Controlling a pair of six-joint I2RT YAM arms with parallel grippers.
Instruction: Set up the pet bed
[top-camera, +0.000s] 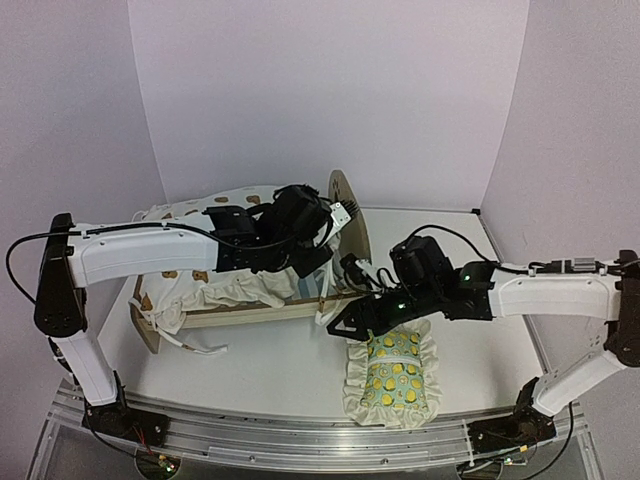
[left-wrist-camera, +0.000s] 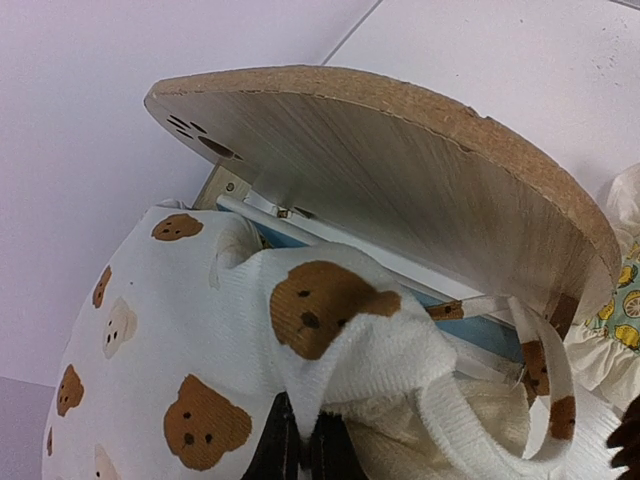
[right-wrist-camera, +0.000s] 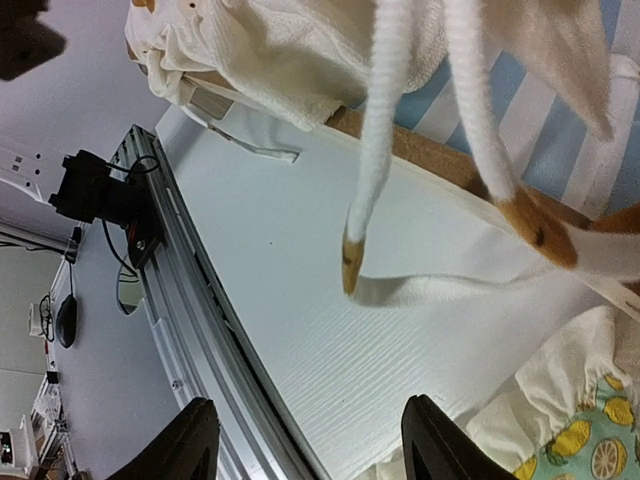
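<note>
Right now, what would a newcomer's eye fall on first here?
The cream bear-print cushion, heaped over the pet bed and pinched by the left tool near the rounded headboard. Nearer, to the right, a lemon-print ruffled pillow lies on the table, the open right tool beside its far end.

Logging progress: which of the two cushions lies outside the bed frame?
The green lemon-print pillow, flat on the table in front of the frame. The cream bear-print cushion is bunched over the pet bed.

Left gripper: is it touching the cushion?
Touching. The left wrist view shows the left gripper closed on a fold of the cushion, with the fabric pinched between its dark jaws.
</note>
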